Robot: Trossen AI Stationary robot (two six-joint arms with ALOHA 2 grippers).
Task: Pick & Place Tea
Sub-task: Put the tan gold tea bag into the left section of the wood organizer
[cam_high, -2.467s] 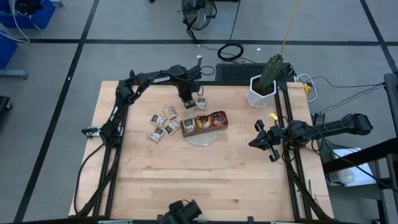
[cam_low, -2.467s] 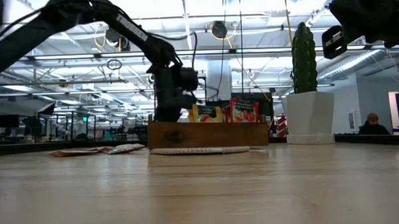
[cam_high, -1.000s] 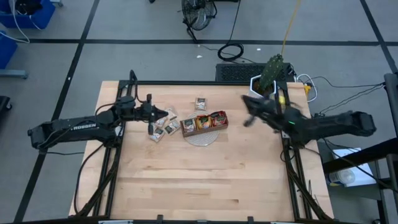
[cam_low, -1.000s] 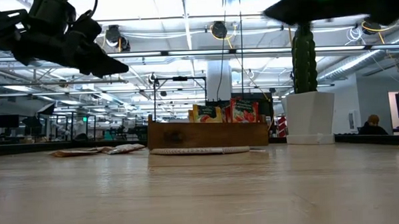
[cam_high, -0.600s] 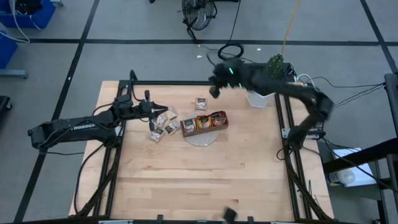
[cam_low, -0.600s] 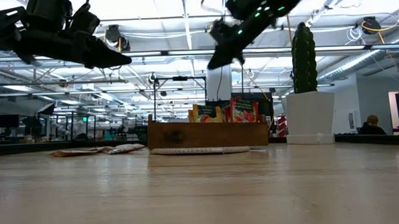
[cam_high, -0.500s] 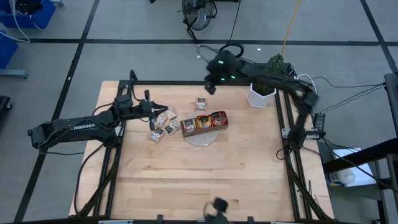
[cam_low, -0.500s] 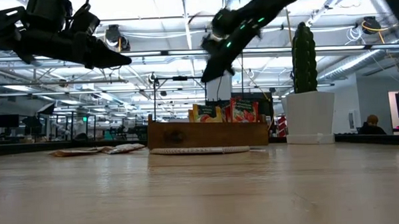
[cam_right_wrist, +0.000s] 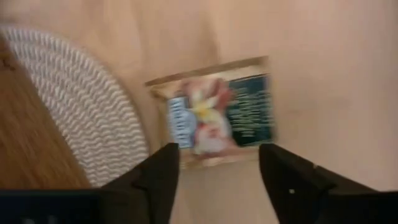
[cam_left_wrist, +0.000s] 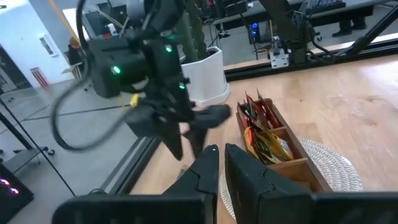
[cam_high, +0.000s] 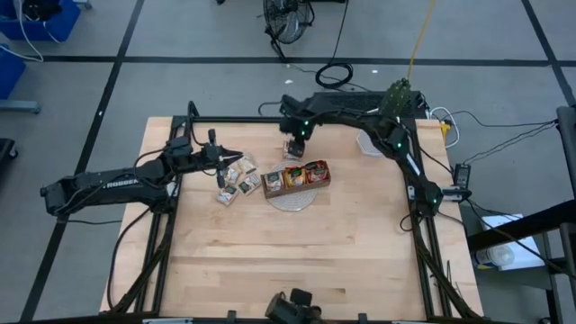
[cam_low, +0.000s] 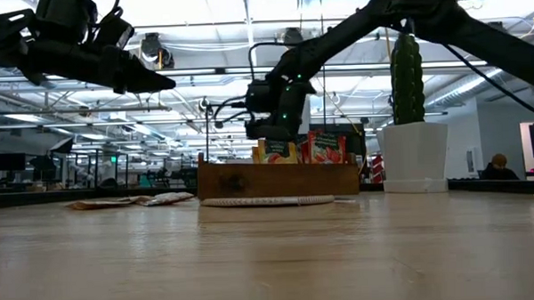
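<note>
One tea sachet (cam_high: 291, 149) (cam_right_wrist: 217, 112), pale with a dark label, lies flat on the table just beyond the wooden tray (cam_high: 296, 188). My right gripper (cam_high: 293, 137) (cam_right_wrist: 217, 180) hovers over it, pointing down, open, a finger on either side and touching nothing. Red and orange sachets (cam_high: 306, 173) (cam_low: 294, 151) stand in the tray. Several pale sachets (cam_high: 236, 175) lie loose on the table left of the tray. My left gripper (cam_high: 219, 155) (cam_left_wrist: 222, 163) hangs shut and empty above that pile's left end.
The tray stands on a round white woven mat (cam_high: 291, 202) (cam_right_wrist: 81, 112). A cactus in a white pot (cam_high: 373, 135) (cam_low: 414, 158) stands at the far right, beside the right arm. Bare wood fills the near half of the table (cam_high: 288, 261).
My right gripper has swung from the table's right side toward the far edge and leftward, come down and tipped from level to pointing down, ending over the single sachet beyond the tray.
</note>
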